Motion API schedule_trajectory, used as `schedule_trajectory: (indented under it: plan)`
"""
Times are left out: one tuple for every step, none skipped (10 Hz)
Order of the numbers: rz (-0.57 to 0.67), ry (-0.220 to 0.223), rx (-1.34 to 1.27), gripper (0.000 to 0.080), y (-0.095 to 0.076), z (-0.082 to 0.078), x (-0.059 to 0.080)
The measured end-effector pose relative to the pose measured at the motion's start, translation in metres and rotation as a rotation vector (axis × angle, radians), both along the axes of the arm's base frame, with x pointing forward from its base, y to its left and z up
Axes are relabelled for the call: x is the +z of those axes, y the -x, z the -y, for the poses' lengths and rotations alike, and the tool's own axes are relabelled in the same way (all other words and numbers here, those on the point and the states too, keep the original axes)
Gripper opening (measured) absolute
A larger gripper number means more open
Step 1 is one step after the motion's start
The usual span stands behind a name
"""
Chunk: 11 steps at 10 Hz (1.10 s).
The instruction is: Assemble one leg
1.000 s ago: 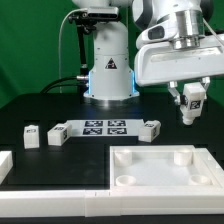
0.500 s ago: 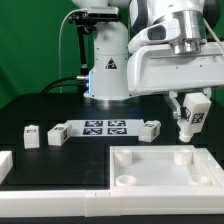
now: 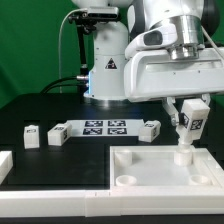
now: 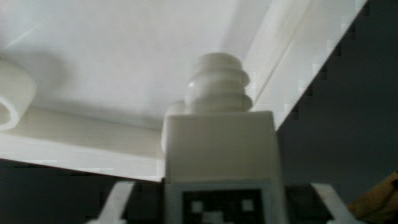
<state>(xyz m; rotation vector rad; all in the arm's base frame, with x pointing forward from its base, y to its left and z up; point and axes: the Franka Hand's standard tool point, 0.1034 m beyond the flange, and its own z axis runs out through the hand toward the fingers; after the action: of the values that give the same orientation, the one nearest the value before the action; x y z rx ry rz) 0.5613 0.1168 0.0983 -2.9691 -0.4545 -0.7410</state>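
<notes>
My gripper (image 3: 191,118) is shut on a leg (image 3: 186,145), a stubby white post with a black-and-white tag. It holds the leg tilted over the far corner hole of the white tabletop (image 3: 150,172) at the exterior view's right. The leg's lower end is at or just above the hole. In the wrist view the leg (image 4: 221,140) fills the middle between the fingers (image 4: 119,200), with its threaded tip pointing at the tabletop's inner corner (image 4: 125,70). Three more legs (image 3: 30,134) (image 3: 58,133) (image 3: 150,128) lie on the black table.
The marker board (image 3: 103,127) lies behind the tabletop, between the loose legs. A white block (image 3: 5,165) sits at the exterior view's left edge. The robot's base (image 3: 108,75) stands at the back.
My gripper has moved toward the exterior view's camera with the leg, from above the table to the tabletop's far right corner hole.
</notes>
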Motion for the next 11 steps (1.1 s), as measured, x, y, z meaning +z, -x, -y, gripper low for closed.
schedule_trajectory:
  plan:
    - [0.06, -0.006, 0.003, 0.0285, -0.007, 0.001, 0.0]
    - [0.139, -0.012, 0.002, 0.0285, -0.014, 0.007, -0.003]
    - [0.1, -0.006, -0.002, 0.0285, -0.01, 0.014, -0.023]
    - [0.057, 0.001, 0.0, 0.0285, -0.014, 0.016, -0.028]
    - [0.075, 0.005, 0.012, 0.0285, -0.024, 0.015, -0.025]
    - [0.069, 0.006, 0.012, 0.0285, -0.027, 0.014, -0.028]
    - [0.064, 0.005, 0.013, 0.0285, -0.033, 0.011, -0.028]
    - [0.071, 0.002, 0.015, 0.0285, -0.037, 0.006, -0.024]
    - [0.068, 0.003, 0.015, 0.0285, -0.035, 0.007, -0.026]
    - [0.068, 0.003, 0.014, 0.0285, -0.035, 0.008, -0.026]
    - [0.068, 0.003, 0.014, 0.0285, -0.035, 0.008, -0.026]
